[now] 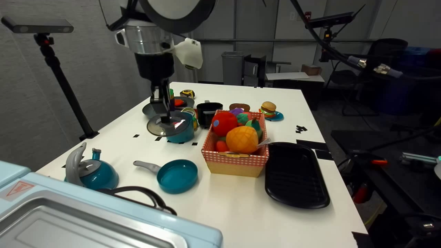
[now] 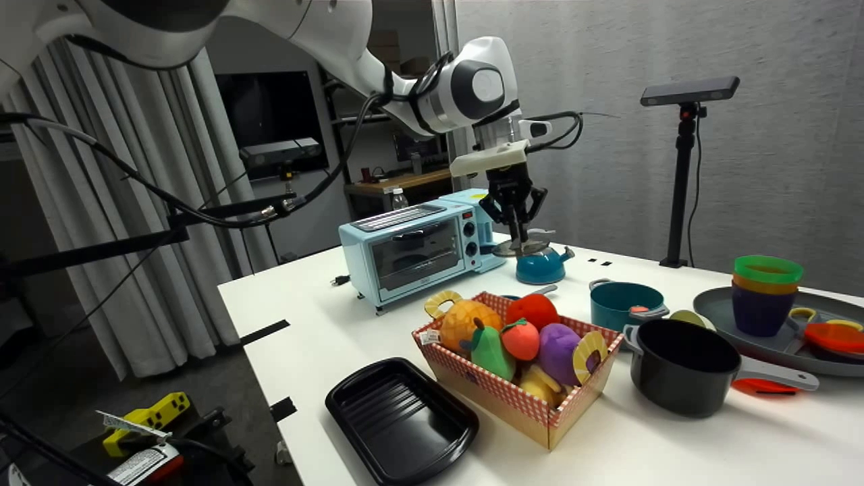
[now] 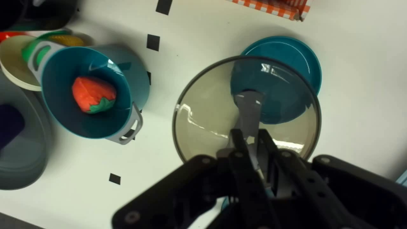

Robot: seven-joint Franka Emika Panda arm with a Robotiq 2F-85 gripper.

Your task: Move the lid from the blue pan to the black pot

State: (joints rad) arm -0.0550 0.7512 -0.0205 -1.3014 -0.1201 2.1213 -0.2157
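Observation:
The lid [image 1: 156, 128] is a round see-through disc with a dark rim. It also shows in an exterior view [image 2: 503, 250] and in the wrist view [image 3: 203, 105]. My gripper [image 1: 165, 119] is shut on the lid near its middle and holds it in the air, roughly level; the gripped part is hidden between the fingertips [image 3: 249, 132]. The blue pan [image 1: 177, 176] lies uncovered on the table; in the wrist view the lid overlaps part of the pan [image 3: 286, 47]. The black pot [image 2: 685, 374] stands uncovered behind the fruit basket, and its edge shows in the wrist view [image 3: 52, 12].
The deeper blue pot [image 3: 86, 124] with a toy strawberry stands between the pan and the black pot. A checked basket [image 1: 237, 167] of toy fruit is beside them. A teal kettle [image 1: 100, 174], toaster oven [image 2: 418, 250], black tray [image 2: 405, 422] and grey plate [image 2: 719, 314] also stand on the table.

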